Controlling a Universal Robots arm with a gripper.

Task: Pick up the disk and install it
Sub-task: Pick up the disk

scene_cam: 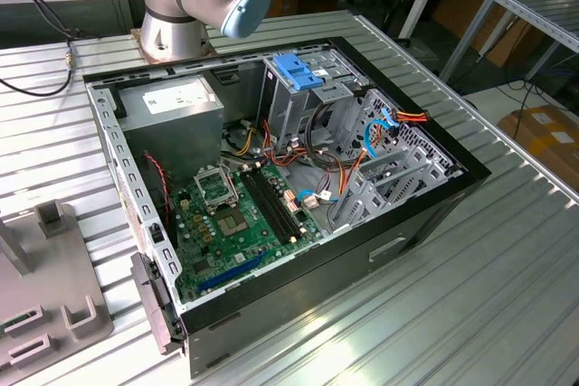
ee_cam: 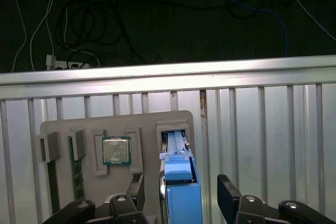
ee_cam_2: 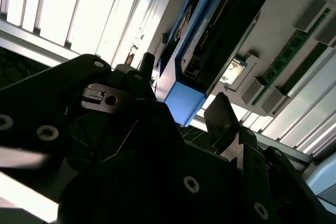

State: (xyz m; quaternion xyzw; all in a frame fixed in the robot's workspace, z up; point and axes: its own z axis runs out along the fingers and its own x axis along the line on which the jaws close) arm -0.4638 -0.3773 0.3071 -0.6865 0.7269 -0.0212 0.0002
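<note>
Flat grey metal disk in its light-blue plastic carrier rail (ee_cam: pixel 179 203) is standing on edge in a slot of the matte grey plastic tray (ee_cam: pixel 63 129), alongside a square silvery processor chip (ee_cam: pixel 116 150) and green memory sticks (ee_cam: pixel 76 169). The black gripper (ee_cam: pixel 180 181) is spread wide and straddles the disk with a gap each side, gripping nothing. Label print is too small to read. The tray lies on a ribbed aluminium table (ee_cam: pixel 273 129).
</note>
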